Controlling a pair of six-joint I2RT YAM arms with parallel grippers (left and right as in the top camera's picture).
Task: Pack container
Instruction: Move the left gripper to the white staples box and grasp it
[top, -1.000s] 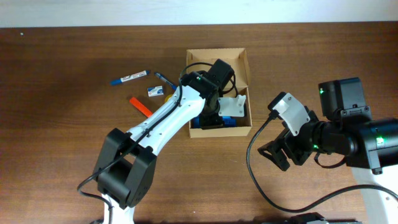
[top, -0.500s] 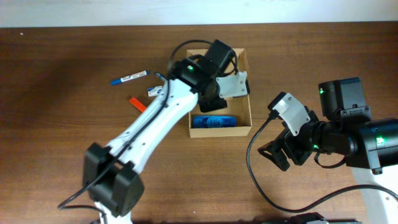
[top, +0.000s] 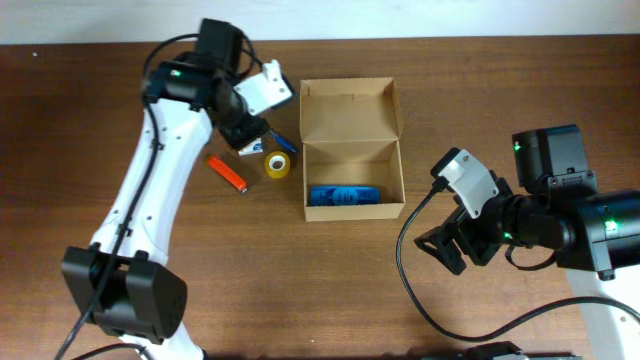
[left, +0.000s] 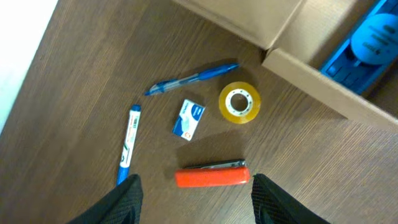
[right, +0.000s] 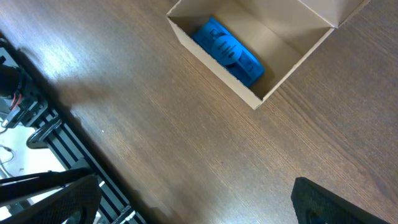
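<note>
Left jaws first: my left gripper (left: 196, 193) hangs above the table (top: 100, 250) with its fingers partly open, nothing between them. Right under the tips lies an orange-red stick (left: 212, 176), flat on the wood. Just past it, a small white-and-blue packet (left: 188, 119), and off to one side a blue-capped marker (left: 129, 143). Next out is a yellow tape roll (left: 240, 102), lying flat with its hole up, beside a blue pen (left: 193, 78) that angles toward the box corner. Beyond those, the container (left: 323, 87), a tan cardboard box in the middle of the table, its flap lid thrown back on the far side. Inside, against the near wall, a blue object (left: 367, 43) lies flat; the rest of the floor is bare.

Over on the other side, my right gripper (right: 189, 186) is well clear of the box, jaws wide apart and holding nothing, looking down at that same blue object from the open side.
</note>
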